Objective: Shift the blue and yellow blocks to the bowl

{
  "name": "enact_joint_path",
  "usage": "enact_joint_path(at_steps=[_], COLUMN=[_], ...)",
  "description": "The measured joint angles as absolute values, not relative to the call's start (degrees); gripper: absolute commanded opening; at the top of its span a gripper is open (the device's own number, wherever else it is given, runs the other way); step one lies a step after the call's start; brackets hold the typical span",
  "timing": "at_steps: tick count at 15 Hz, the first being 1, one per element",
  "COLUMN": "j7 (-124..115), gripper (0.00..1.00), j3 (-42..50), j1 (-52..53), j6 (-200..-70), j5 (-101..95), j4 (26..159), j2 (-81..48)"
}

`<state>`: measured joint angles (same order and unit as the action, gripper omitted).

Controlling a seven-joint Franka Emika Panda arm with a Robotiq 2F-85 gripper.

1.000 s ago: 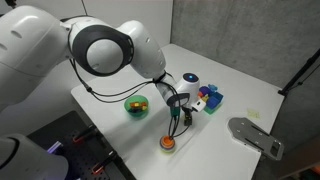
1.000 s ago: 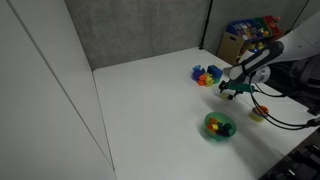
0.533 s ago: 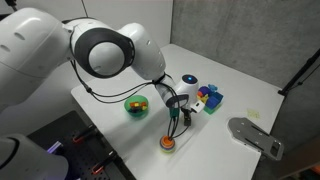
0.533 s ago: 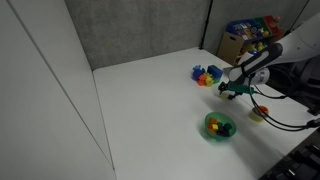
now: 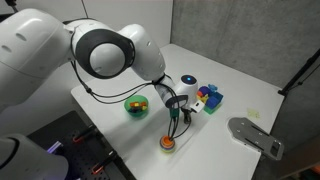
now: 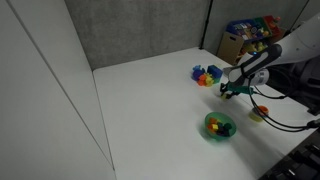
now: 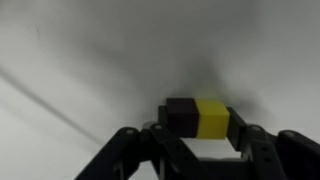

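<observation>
In the wrist view the gripper (image 7: 200,132) is clamped on the blue and yellow blocks (image 7: 197,117). These are two small square-edged cubes set side by side as one bar, the blue half looking almost black in shadow and the yellow half bright and matte. A dark, angular finger (image 7: 158,136) presses in from each side. Behind them the table (image 7: 90,60) is a smooth, pale, blurred surface, and the blocks are still on it. In both exterior views the blocks themselves are too small to make out between the thin black fingers. In an exterior view the gripper (image 5: 174,122) hangs from the glossy, rounded white arm (image 5: 105,50), over the white tabletop and just above a small round orange-topped stack of cups (image 5: 167,144). The bowl (image 5: 136,105), round and bright green with a smooth plastic look, stands near it to one side. A few small coloured pieces lie in the bowl, too small to name. On the gripper's other side sits a loose heap of coloured blocks (image 5: 208,98), next to a rounded white object with a dark blue spot (image 5: 190,82). A flat grey shape (image 5: 255,135) lies at the table's edge. In an exterior view the gripper (image 6: 230,92) is between the heap (image 6: 207,74) and the bowl (image 6: 219,126), apart from both.
</observation>
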<state>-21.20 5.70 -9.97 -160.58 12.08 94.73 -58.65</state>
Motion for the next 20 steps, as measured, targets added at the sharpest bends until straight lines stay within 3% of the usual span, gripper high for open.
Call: enact_joint_path(at_steps=[8,20], j7=[-16.8,-8.1], gripper=[0.31,0.31], j3=[3.4,-5.6], j1=[-8.0,-7.0], j6=[-162.8,-168.3], j5=[12.1,12.2], j4=[101.1,131.5], j2=[-53.1,-28.5])
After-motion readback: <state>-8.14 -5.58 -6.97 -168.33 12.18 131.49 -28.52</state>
